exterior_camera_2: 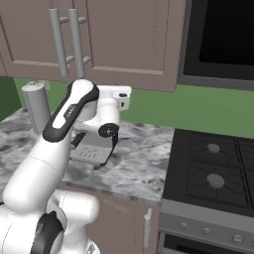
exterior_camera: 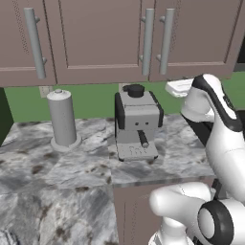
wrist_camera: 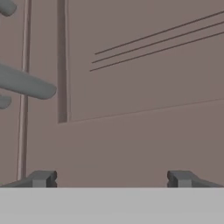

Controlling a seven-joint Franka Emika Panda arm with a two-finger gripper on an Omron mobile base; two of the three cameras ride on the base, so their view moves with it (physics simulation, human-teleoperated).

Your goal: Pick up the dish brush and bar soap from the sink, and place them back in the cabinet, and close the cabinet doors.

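Marble counter (exterior_camera: 72, 167): coffee machine (exterior_camera: 137, 125), grey canister (exterior_camera: 62, 118) standing.

arm (exterior_camera_2: 64, 124): rising from the base, bending forward at the elbow
gripper (wrist_camera: 111, 178): standing wide apart, holding nothing

The coffee machine (exterior_camera_2: 92, 149) sits mostly hidden behind the arm in the right base view. The cabinet doors (exterior_camera: 103, 40) run off the top edge, handles showing whole. In the hand view a silver handle (wrist_camera: 26, 83) is clipped by the left edge.
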